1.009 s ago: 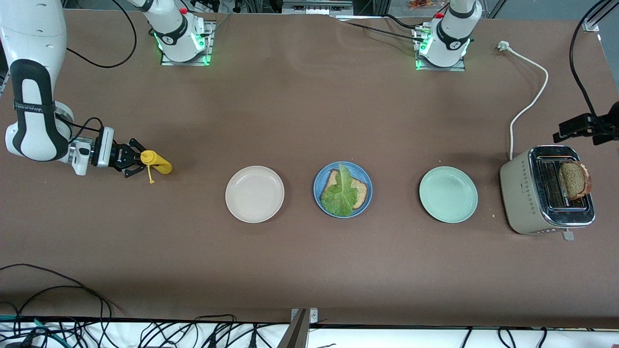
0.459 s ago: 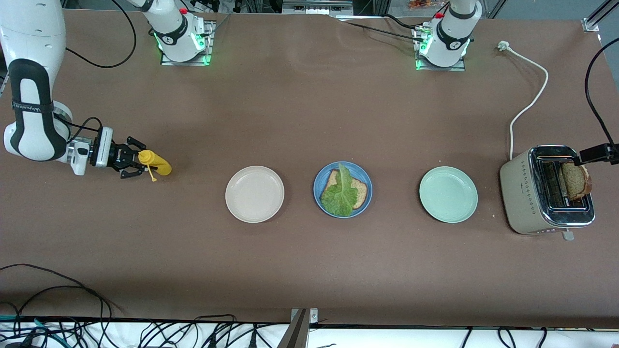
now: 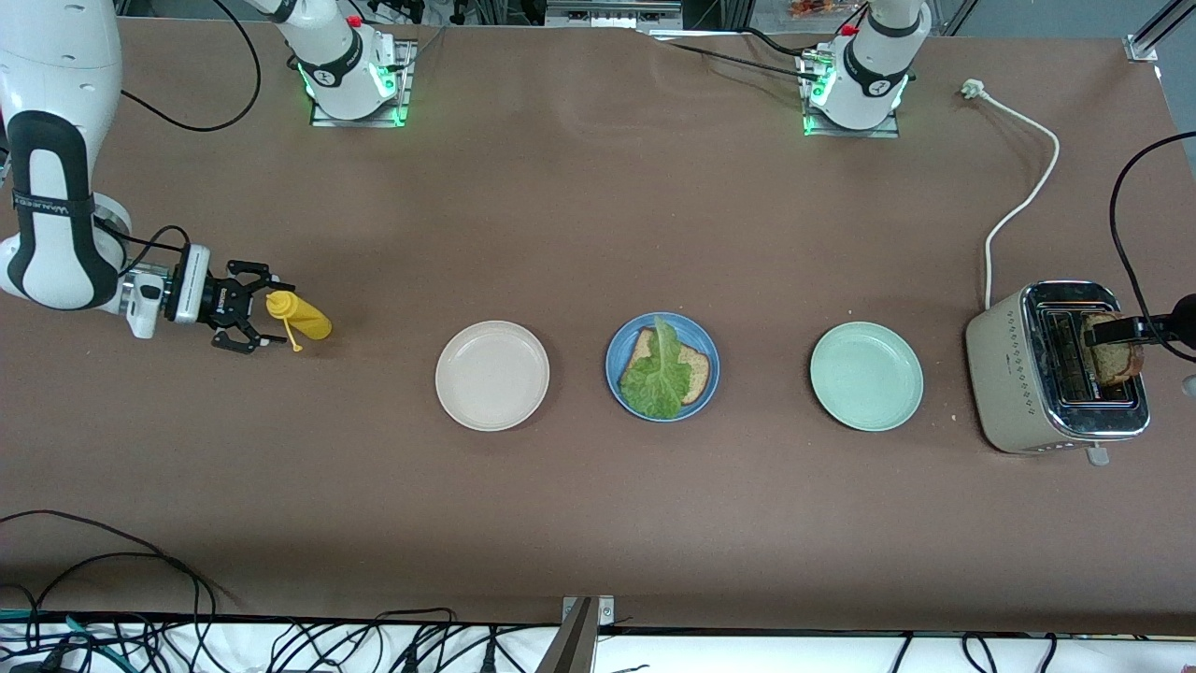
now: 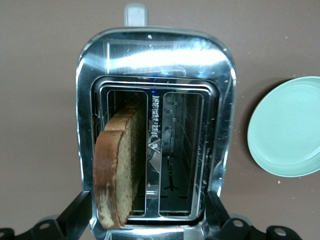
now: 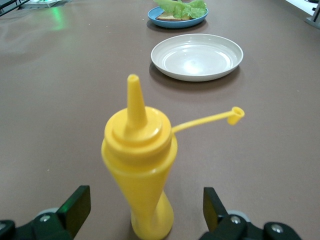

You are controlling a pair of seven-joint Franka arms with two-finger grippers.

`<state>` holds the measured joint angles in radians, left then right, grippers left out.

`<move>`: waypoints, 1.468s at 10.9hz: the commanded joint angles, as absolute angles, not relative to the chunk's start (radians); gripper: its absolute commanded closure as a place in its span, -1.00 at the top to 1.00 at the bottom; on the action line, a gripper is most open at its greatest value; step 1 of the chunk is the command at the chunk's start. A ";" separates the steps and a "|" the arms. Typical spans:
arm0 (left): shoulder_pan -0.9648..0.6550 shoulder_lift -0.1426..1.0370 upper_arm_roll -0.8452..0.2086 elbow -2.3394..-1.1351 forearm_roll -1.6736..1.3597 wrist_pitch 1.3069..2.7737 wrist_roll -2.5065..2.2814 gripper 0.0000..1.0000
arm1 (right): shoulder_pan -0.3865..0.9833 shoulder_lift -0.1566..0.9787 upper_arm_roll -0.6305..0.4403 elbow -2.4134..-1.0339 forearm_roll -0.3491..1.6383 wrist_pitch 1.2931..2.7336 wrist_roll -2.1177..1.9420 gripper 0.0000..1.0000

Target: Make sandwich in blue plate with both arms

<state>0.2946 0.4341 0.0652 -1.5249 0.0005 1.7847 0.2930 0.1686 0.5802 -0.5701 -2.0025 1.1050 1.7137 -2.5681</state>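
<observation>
Your right gripper (image 3: 250, 319) stood released around the yellow plastic squeeze bottle (image 3: 299, 315). Your left gripper (image 4: 150, 220) gaped over the steel toaster (image 3: 1060, 369), apparently straddling its brown bread slice (image 4: 117, 167). The round blue plate (image 3: 703, 397) held bread and lettuce (image 3: 657, 374).

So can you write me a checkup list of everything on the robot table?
Surface: brown table, small crumbs near the toaster.
Job's things: blue plate holds one bread slice with lettuce on top; second slice stands in the toaster.
Clutter: cream plate, mint plate, yellow squeeze bottle standing upright, cap off.
End effectors: left end effector open over the toaster; right end effector open around the bottle.
Cables: white toaster cord unplugged; black cables along the table's edge.
Surroundings: metal frame, floor and equipment beyond the table.
</observation>
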 commanded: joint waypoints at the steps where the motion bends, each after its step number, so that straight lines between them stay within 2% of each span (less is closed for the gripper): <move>1: 0.325 0.459 0.061 -1.502 0.026 1.786 0.313 1.00 | 0.166 0.584 -0.636 -1.982 1.105 1.684 -2.565 1.00; 3: 0.351 0.468 0.061 -1.502 0.017 1.786 0.313 0.63 | 0.166 0.583 -0.679 -1.945 1.025 1.684 -2.528 1.00; 5: 0.353 0.477 0.061 -1.502 0.014 1.786 0.295 -0.11 | 0.167 0.571 -0.709 -1.890 0.952 1.678 -2.462 1.00; 9: 0.351 0.491 0.060 -1.502 -0.008 1.786 0.261 -0.87 | 0.176 0.569 -0.723 -1.562 0.744 1.533 -2.135 1.00; 10: 0.341 0.489 0.058 -1.499 -0.006 1.784 0.259 -1.00 | 0.179 0.569 -0.719 -1.490 0.712 1.499 -2.020 1.00; 13: 0.351 0.482 0.058 -1.439 -0.006 1.761 0.262 -1.00 | 0.198 0.563 -0.712 -1.326 0.623 1.427 -1.704 1.00; 16: 0.351 0.445 0.055 -1.373 -0.006 1.694 0.271 -1.00 | 0.199 0.561 -0.614 -1.131 0.482 1.338 -1.357 1.00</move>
<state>0.3491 0.4755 0.0592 -1.4317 -0.0010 1.7546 0.2751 0.2069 0.5512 -0.6802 -1.2893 0.5884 1.4217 -1.5940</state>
